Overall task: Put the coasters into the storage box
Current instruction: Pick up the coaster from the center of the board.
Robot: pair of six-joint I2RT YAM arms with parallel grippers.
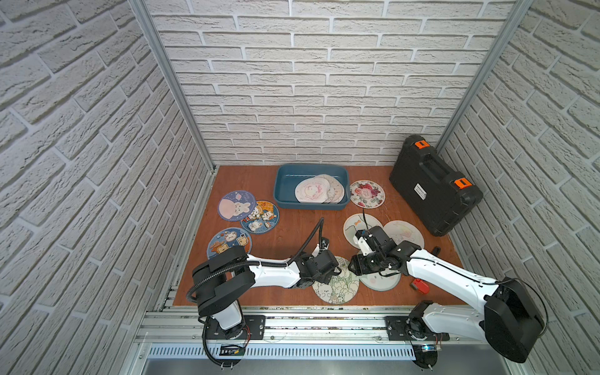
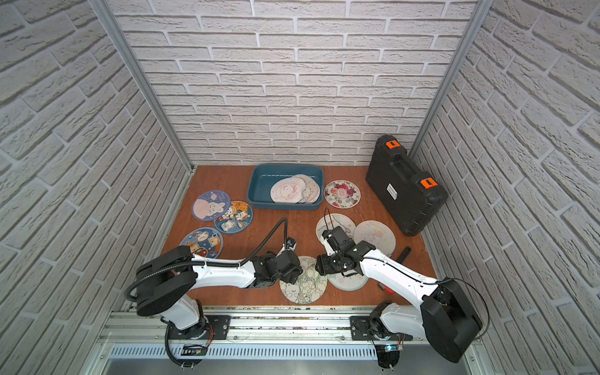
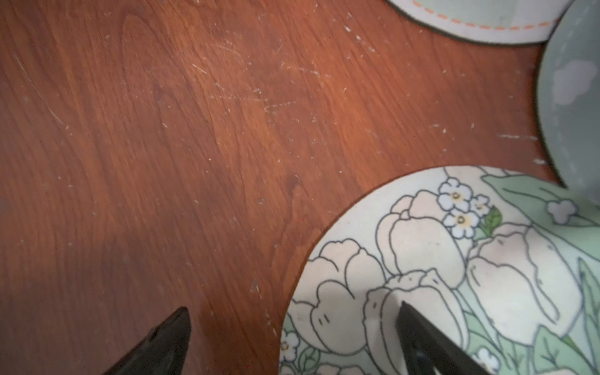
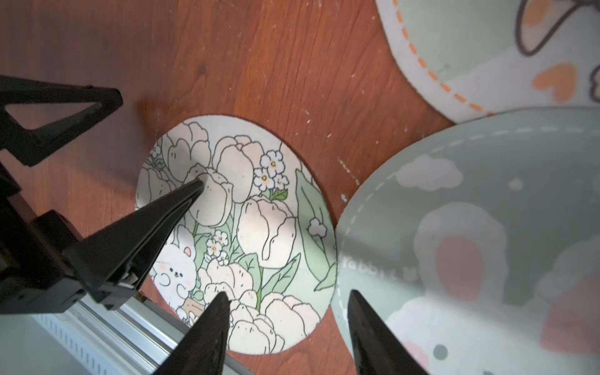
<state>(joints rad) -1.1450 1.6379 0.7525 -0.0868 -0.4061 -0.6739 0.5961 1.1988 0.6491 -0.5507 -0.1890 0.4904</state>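
— Coasters (image 1: pixel 235 205): how many?
— Eight lie flat on the table (image 1: pixel 292 233), and at least three more overlap in the one blue box (image 1: pixel 287 190) at the back. They are thin and round with pastel cartoons; three are blue.
— And the two grippers?
— The left gripper (image 3: pixel 293 308) is spread wide and empty, one fingertip (image 4: pixel 194 190) on the tulip coaster (image 4: pixel 259 227), the other over bare wood. The right gripper (image 4: pixel 287 295) is half spread, gripping nothing, its tips either side of where the green coaster (image 4: pixel 487 194) meets the tulip coaster.
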